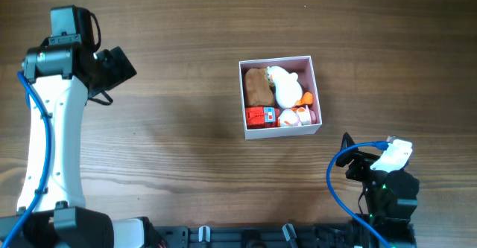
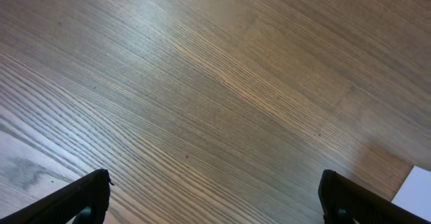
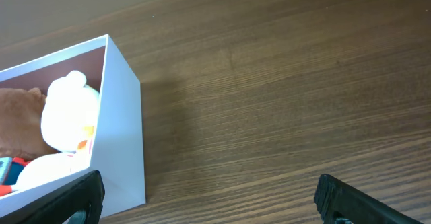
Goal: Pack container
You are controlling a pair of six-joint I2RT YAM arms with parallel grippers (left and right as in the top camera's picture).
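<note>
Overhead, the container [image 1: 283, 133] sits right of centre on the wooden tabletop [image 1: 171, 129], holding a brown plush [image 1: 258, 86], a white plush [image 1: 284, 86] and a red toy [image 1: 261, 116]. In the left wrist view, the left end effector [image 2: 214, 187] is released, spread wide above the wood. In the right wrist view, the right end effector [image 3: 209, 190] is likewise released, with the container's white wall near its left finger.

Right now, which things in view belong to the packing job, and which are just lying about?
Job: container; inside it, brown plush, white plush, red toy, white-orange toy; left end effector and right end effector, both open, holding nothing.

Lying about: nothing loose shows on the table.
</note>
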